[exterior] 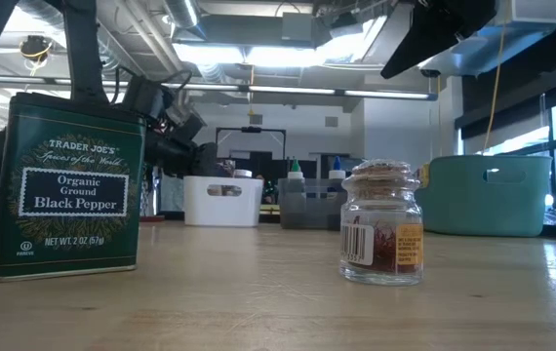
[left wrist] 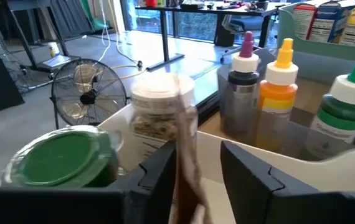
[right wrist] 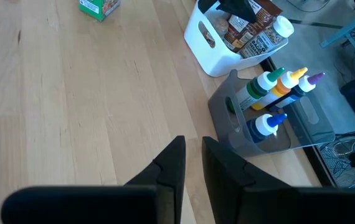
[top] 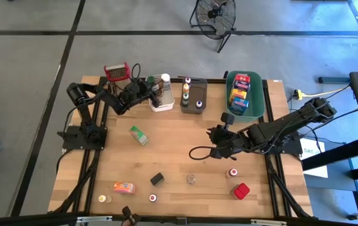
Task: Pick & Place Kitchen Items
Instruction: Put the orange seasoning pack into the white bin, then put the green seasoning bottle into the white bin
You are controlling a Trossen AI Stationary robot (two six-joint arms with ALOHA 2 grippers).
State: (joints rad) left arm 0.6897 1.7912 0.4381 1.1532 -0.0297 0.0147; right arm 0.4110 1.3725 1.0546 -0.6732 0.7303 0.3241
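Left pincer (top: 156, 94) sits over the white tub (top: 162, 105), upper middle of the high view, in the drop-off step. To do it well: let the brown packet (left wrist: 187, 149) fall clear inside the tub wall, spread wider before lifting, rise straight so nothing tips the white-capped jar (left wrist: 159, 112) or the green-lidded jar (left wrist: 62, 155) beside it. In the left wrist view its fingers (left wrist: 252, 177) stand partly apart, the packet between them; whether they touch it is unclear. Right pincer (top: 213, 136) hangs over bare desk (top: 179, 150) at centre right, fingers (right wrist: 171, 165) nearly together, holding nothing. Other kitchen items lie loose along the lower part of the high view: orange box (top: 124, 187), red box (top: 241, 190), green box (top: 139, 134) at centre left.
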